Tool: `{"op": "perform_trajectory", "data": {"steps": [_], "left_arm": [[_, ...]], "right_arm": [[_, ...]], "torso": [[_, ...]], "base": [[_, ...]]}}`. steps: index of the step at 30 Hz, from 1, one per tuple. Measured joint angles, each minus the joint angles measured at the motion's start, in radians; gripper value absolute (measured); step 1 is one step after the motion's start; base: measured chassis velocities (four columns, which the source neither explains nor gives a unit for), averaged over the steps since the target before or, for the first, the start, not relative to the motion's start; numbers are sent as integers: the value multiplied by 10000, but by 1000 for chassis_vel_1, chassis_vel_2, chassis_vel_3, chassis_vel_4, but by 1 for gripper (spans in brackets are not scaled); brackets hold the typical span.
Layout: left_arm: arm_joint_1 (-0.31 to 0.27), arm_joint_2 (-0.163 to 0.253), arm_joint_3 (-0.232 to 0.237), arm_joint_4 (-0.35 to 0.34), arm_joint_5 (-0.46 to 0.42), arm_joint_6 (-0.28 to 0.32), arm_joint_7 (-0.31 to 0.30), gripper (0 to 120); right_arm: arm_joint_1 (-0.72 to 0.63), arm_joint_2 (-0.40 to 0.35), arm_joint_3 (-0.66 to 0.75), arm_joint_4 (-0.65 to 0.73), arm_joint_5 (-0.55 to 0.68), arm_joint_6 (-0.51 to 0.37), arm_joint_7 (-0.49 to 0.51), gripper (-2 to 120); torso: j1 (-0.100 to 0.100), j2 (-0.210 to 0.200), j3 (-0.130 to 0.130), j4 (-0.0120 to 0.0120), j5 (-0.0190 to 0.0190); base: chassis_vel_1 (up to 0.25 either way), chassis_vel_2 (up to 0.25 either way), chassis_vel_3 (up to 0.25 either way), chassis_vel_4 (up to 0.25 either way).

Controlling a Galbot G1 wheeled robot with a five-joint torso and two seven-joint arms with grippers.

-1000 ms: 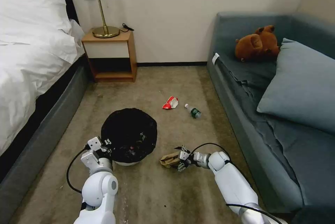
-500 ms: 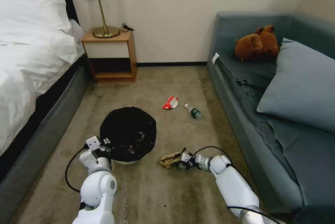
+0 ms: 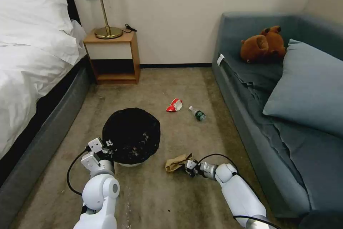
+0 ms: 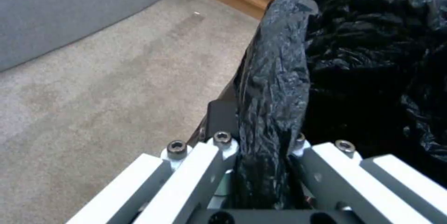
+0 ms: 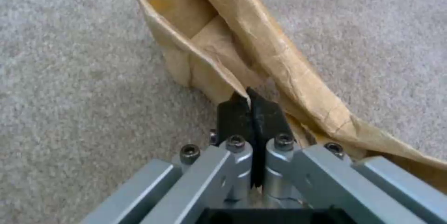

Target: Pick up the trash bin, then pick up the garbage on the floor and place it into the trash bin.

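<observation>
L gripper [image 3: 107,148]: jaws clamped on bin [image 3: 131,137] rim, 7 o'clock side.
R gripper [image 3: 188,167]: jaws pinched together on paper bag [image 3: 177,162] edge, floor.

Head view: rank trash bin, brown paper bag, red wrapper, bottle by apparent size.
1. trash bin
2. brown paper bag
3. red wrapper and bottle: look alike, and lie farther from the camera, so unranked.

Beige carpet floor [image 3: 150,200] carries it all — the trash bin [image 3: 131,137] sits near the bed side, the brown paper bag [image 3: 175,162] just beside it, and farther off the red-white wrapper [image 3: 174,105] and small bottle [image 3: 197,113] lie close together.
</observation>
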Motion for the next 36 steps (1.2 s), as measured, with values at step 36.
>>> {"op": "perform_trajectory", "data": {"steps": [36], "left_arm": [[-391,299,-19,819,-490,-234,-79,4]], "right_arm": [[-2170,80,-2314,8198,8904,-1100,5068,0]], "torso": [[0,0,0,0,-1]], "base": [[0,0,0,0]]}}
